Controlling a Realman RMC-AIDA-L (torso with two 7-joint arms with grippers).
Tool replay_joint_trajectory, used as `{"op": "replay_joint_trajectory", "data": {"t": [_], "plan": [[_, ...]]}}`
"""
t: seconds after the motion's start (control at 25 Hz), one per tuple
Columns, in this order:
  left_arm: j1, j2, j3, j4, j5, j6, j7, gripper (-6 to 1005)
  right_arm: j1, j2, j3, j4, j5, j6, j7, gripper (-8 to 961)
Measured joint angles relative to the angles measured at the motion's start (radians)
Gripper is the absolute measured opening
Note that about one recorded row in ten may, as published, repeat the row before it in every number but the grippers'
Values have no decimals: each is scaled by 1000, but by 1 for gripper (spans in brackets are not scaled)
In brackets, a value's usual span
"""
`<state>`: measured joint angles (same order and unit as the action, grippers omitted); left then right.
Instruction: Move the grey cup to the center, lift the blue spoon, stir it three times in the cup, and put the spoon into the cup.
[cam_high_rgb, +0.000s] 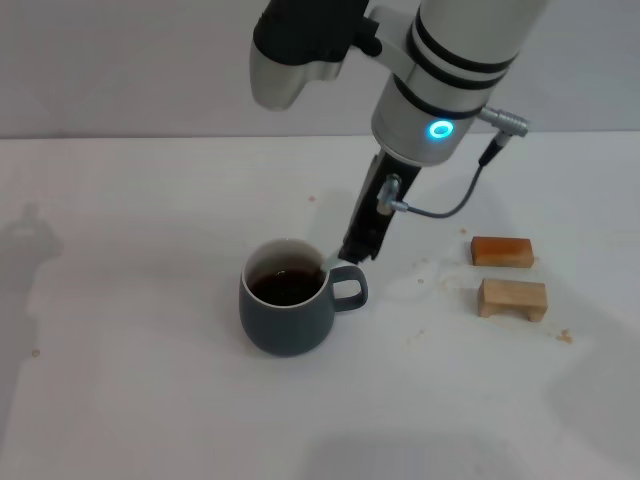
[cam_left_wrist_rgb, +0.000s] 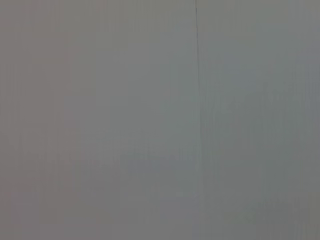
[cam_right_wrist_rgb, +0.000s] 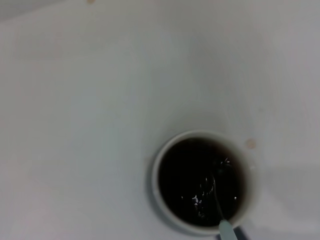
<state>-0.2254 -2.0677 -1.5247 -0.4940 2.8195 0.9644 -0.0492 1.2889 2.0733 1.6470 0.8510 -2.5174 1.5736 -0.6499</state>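
Spoon (cam_high_rgb: 332, 263) slanted into grey cup (cam_high_rgb: 286, 312) mid-table, handle rising toward right gripper (cam_high_rgb: 352, 250), jaws seemingly clamped on handle just above cup's handle side. Left wrist view: blank grey, left arm unseen. Right wrist view: bowl sat in dark liquid, spoon (cam_right_wrist_rgb: 218, 207) leaning on cup (cam_right_wrist_rgb: 165, 155) rim nearest camera.

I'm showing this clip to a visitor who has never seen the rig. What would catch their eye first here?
Probably the right gripper hanging low over the grey cup mid-table, with the blue spoon dipped in the dark liquid, its handle leaning on the rim at the handle side. Next, two wooden blocks sit apart on the table, off to the cup's right. The left arm is out of sight.
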Motion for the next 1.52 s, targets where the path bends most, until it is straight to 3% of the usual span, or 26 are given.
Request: {"op": "replay_joint_trajectory", "data": {"t": [0.24,0.52,0.88,1.16,1.4,1.52], "plan": [[0,0,0,0,0,0,0,-2,4,0,-9,19,63,0,1,119],[10,0,0,-4,0,8,-2,-2,-2,1,-31,23,23,-79,20,118],[17,2,0,-1,0,11,-13,-2,-96,-1,-81,148,15,-158,16,117],[22,3,0,0,0,30,-14,-2,-104,-2,-119,163,17,-185,14,115],[29,5,0,-4,3,37,-14,-2,-129,0,-132,211,18,-210,24,269],[33,6,0,-8,5,37,-14,-2,-153,1,-139,247,17,-236,30,269]]}}
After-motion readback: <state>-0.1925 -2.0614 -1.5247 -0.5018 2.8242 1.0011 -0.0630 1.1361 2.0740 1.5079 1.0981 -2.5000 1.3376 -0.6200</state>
